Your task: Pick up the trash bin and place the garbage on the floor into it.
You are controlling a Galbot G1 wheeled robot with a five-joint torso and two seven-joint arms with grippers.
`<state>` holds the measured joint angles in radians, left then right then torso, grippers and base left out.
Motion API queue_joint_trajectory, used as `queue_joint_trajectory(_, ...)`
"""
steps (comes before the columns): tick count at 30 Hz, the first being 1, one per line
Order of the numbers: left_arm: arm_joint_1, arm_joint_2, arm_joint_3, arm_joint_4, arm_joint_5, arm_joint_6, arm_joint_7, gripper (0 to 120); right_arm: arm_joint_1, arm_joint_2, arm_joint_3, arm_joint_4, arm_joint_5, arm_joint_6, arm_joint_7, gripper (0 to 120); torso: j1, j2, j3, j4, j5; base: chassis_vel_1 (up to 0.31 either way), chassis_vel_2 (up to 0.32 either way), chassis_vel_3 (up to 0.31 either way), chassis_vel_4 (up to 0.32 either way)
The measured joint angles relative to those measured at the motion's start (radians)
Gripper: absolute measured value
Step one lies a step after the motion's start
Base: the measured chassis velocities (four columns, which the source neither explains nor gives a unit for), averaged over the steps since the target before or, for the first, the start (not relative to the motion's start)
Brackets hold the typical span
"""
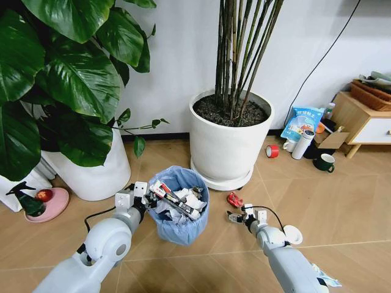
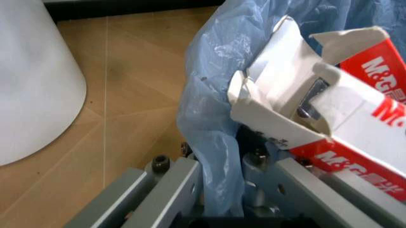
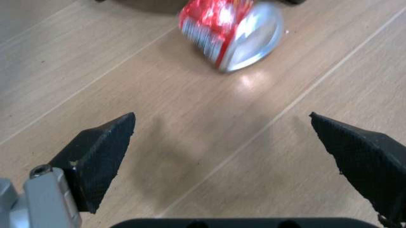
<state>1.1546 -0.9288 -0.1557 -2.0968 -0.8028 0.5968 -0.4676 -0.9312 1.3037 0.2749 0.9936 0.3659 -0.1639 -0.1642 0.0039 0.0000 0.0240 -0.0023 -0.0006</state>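
On the floor (image 1: pixel 342 213), the trash bin (image 1: pixel 178 215), filled with paper and a red-white carton (image 2: pixel 355 137), is clamped at its rim by the left gripper (image 1: pixel 142 194); the right gripper (image 1: pixel 237 216), fingers wide, is held low before a crushed red can (image 3: pixel 231 31).

place: home living room | cues: potted plants (image 1: pixel 229 131), wooden side cabinet (image 1: pixel 363 119), mugs (image 1: pixel 324 162)

Crinkly translucent plastic bin bag (image 1: pixel 183 229); shiny metal can (image 3: pixel 231 31).

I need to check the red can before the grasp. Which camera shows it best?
The right wrist view: the crumpled red and silver can lies on the floor just ahead of the open right gripper. The head view shows it small, beside the trash bin.
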Motion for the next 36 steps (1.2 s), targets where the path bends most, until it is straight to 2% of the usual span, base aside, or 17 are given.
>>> queue_joint_trajectory(7, -0.007, 0.005, 0.002, 0.000, -0.002, -0.001, 0.003, 0, 0.001, -0.004, 0.025, 0.005, -0.115, 0.047, 0.016, 100, 0.000, 0.000, 0.000, -0.0001, -0.0002, 0.000, 0.000, 0.000, 0.000)
queue_joint_trajectory(16, -0.008, 0.001, 0.008, 0.002, -0.002, -0.001, 0.009, 0, 0.065, -0.008, -0.009, -0.045, -0.142, 0.093, -0.018, 100, 0.000, 0.000, 0.000, 0.0000, -0.0002, 0.000, 0.000, 0.000, 0.000)
queue_joint_trajectory(24, -0.012, 0.007, 0.007, 0.006, -0.002, -0.002, 0.017, 0, 0.207, 0.025, -0.044, -0.209, -0.177, 0.120, -0.045, 100, 0.000, 0.000, 0.000, 0.0002, -0.0003, 0.000, 0.000, 0.000, 0.000)
queue_joint_trajectory(36, -0.028, 0.009, 0.011, 0.018, -0.004, -0.003, 0.021, 0, 0.256, 0.053, -0.035, -0.307, -0.206, 0.129, -0.061, 100, 0.000, 0.000, 0.000, 0.0000, -0.0002, 0.000, 0.000, 0.000, 0.000)
